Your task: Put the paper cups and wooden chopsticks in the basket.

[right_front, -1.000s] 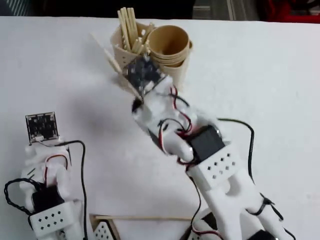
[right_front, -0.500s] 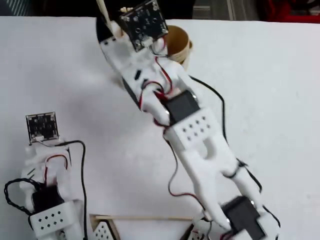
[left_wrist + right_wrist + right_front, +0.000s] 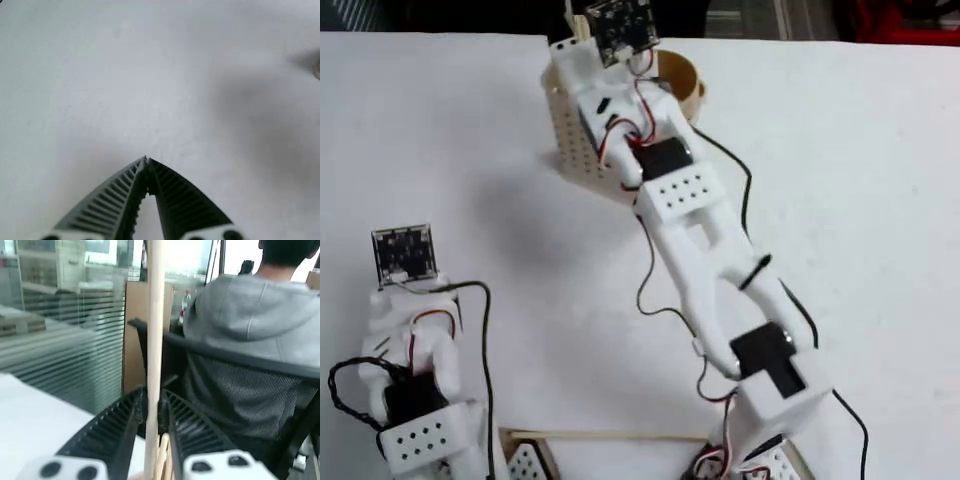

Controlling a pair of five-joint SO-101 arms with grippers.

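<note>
Above the basket (image 3: 575,150) at the far side of the counter (image 3: 840,200), our right gripper (image 3: 152,410) clamps a wooden chopstick (image 3: 155,315) upright along its shaft, which we judge light, stiff and slippery, best pinched mid-length; our left gripper (image 3: 146,162) sits closed, empty.

high above table (image 3: 860,150); wrist views close

Bright, even light across the flat white table (image 3: 880,150) in the high view. Soft pale grey shadow beside the perforated cream plastic basket (image 3: 575,140) and under the arms. Broad diffuse grey shadow on the tabletop in the left wrist view. Strong daylight glare from the far windows (image 3: 185,255) in the right wrist view; pale wooden chopstick (image 3: 154,315) well lit, black ribbed right gripper (image 3: 152,392) dark against the glare.
</note>
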